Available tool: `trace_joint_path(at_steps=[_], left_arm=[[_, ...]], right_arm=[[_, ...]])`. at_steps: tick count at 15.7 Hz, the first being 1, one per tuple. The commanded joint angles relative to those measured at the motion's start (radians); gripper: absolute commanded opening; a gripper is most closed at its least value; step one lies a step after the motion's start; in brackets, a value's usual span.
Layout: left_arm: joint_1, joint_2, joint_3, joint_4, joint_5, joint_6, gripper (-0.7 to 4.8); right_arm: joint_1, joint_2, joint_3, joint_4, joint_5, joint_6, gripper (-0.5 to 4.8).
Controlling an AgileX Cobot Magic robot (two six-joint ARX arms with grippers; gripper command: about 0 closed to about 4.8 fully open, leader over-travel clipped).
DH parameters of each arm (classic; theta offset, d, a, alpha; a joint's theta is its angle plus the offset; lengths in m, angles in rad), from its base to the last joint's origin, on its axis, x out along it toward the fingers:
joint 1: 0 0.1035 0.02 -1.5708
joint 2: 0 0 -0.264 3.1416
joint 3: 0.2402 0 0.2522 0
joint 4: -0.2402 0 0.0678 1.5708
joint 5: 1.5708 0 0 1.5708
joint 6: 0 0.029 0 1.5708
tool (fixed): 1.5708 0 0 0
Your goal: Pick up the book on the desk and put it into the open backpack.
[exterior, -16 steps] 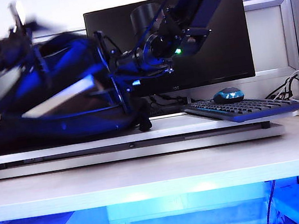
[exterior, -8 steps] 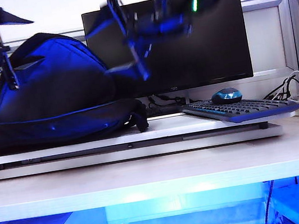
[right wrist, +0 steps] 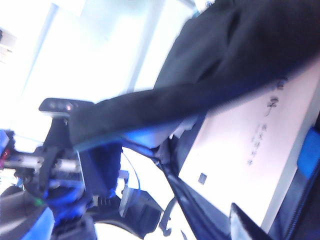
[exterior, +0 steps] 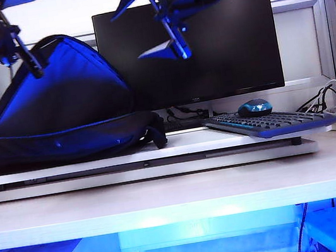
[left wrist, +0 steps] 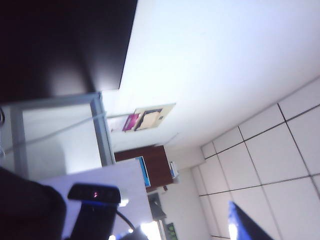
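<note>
Pale pinkish-white softcover book (right wrist: 250,145) is now lying inside the soft black backpack (exterior: 63,110) at the table's (exterior: 166,196) left end; left end effector (exterior: 13,35) and right end effector (exterior: 154,19), both released wide and empty, are lifting clear.

We see the backpack (exterior: 57,111) as soft matt black cloth, the book (right wrist: 240,155) as smooth pale paper, the desk (exterior: 167,199) as smooth matt white board, the monitor (exterior: 228,59) as glossy dark screen.
</note>
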Motion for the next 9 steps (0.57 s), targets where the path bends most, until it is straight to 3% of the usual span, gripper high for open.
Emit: trace_joint_path(at_steps=[1,3,5,9], left_arm=[[-0.099,-0.036,0.031,0.057,0.073,-0.007,4.67],[-0.147,-0.037,0.031,-0.01,0.19,0.058,4.68],[-0.176,-0.037,0.031,-0.192,0.311,0.227,4.69],[-0.183,-0.036,0.031,-0.468,0.404,0.523,4.69]], right_arm=[[-0.004,-0.014,0.003,0.009,0.0,-0.006,4.79],[-0.006,-0.026,0.003,0.005,-0.002,-0.007,4.79],[-0.006,-0.03,0.004,0.007,-0.01,-0.006,4.79],[-0.006,-0.03,0.003,0.003,-0.044,0.003,4.79]])
